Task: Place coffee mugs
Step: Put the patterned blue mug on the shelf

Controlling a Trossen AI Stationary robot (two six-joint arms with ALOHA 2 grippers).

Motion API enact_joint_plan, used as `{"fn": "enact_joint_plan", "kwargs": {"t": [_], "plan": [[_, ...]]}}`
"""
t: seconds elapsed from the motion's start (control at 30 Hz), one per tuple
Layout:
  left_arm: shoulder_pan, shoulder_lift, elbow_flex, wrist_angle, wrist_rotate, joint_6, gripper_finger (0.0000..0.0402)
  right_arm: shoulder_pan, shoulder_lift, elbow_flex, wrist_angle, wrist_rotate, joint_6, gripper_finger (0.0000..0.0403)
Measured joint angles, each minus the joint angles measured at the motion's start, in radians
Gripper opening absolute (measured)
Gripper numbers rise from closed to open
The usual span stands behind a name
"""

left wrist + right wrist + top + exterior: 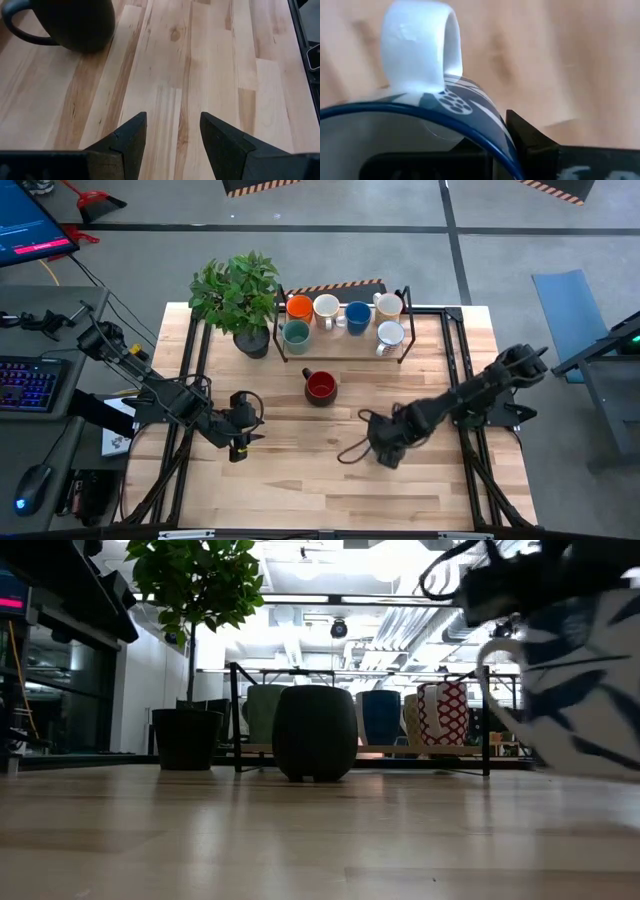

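Note:
My right gripper [385,446] is at the table's right middle, shut on a white mug with a blue leaf pattern [580,690]; from above the gripper hides the mug. A red mug with a dark outside [320,387] stands on its base at the table's middle, in front of a black rack [340,358]. The rack holds orange [299,307], cream [326,307], blue [357,315], teal [296,333] and white [390,333] mugs. My left gripper [172,135] waits open above the bare wood, left of the red mug. My right gripper holds the patterned mug by its rim [485,132], right beside the white handle [420,45]. One finger [532,137] is outside the wall and the other inside the mug. The fingers come from above, pointing down. The mug hangs tilted, clear of the table.
A leafy plant in a dark pot [252,340] stands at the rack's left end. Dark rails [195,350] run along both sides of the table. Open wood lies between the two grippers and toward the near edge.

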Motion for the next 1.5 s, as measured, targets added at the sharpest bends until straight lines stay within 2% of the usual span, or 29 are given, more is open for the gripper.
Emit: {"fn": "enact_joint_plan", "kwargs": {"t": [0.13, 0.33, 0.5, 0.63, 0.83, 1.07, 1.2, 1.5], "plan": [[0.000, 0.000, 0.000, 0.002, 0.000, 0.000, 0.0172, -0.079, 0.000, 0.073, -0.151, 0.082, -0.114, 0.0004], [0.000, 0.000, 0.000, 0.004, 0.000, 0.000, 0.0172, -0.179, 0.000, 0.178, -0.184, 0.114, -0.325, 0.0004], [0.000, 0.000, 0.000, 0.004, 0.000, 0.000, 0.0172, -0.280, -0.001, 0.298, -0.234, 0.221, -0.502, 0.0004], [0.000, 0.000, 0.000, 0.004, 0.000, 0.003, 0.0172, -0.388, -0.002, 0.393, -0.219, 0.261, -0.641, 0.0004], [0.000, 0.000, 0.000, 0.004, 0.000, 0.013, 0.0172, -0.567, -0.002, 0.484, -0.163, 0.236, -0.816, 0.0004], [0.000, 0.000, 0.000, 0.005, 0.000, 0.052, 0.0172, -0.726, 0.016, 0.516, -0.053, 0.123, -0.967, 0.0004], [0.000, 0.000, 0.000, 0.011, -0.001, 0.056, 0.0172, -0.778, 0.061, 0.516, -0.017, 0.076, -1.029, 0.0004], [0.000, 0.000, 0.000, 0.021, -0.001, 0.053, 0.0172, -0.828, 0.173, 0.515, 0.021, 0.058, -1.158, 0.0004]]}}
